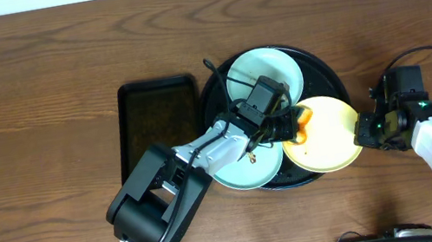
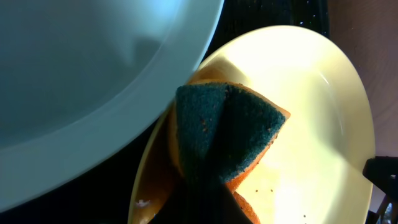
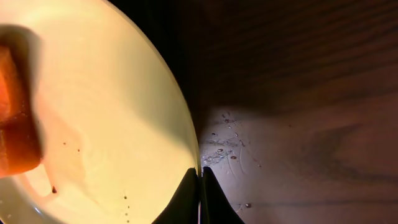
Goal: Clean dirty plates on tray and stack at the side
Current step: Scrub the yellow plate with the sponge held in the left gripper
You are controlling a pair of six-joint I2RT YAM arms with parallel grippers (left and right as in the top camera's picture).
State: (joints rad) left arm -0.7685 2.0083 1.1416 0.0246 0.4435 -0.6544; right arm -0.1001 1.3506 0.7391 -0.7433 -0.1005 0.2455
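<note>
Currently the left gripper (image 1: 287,124) is clamped narrow on a sponge (image 2: 227,137), pinching it through the middle so its dark green scouring face bulges toward the wrist camera, with the orange body showing at the edges. The sponge is pressed against the yellow plate (image 2: 298,93), on the side of the plate nearest the middle of the round tray (image 1: 327,76). A few small brown specks (image 3: 127,199) dot the plate's surface beside the sponge.

The right gripper (image 3: 200,193) is closed thin on the opposite rim of the yellow plate, one finger above the edge and one below, at the side that reaches out past the tray's right edge. Below that rim the wooden tabletop (image 3: 298,124) carries a scatter of small crumbs and scratches.

Two more plates lie on the round tray. The upper mint plate (image 1: 273,67) sits toward the tray's far side. The lower mint plate (image 1: 247,173) lies at the near left, partly under the left arm, and the upper one's rim crosses in front of the yellow plate in the left wrist view. A rectangular tray (image 1: 159,122) stands on the tabletop just left of the round tray.
</note>
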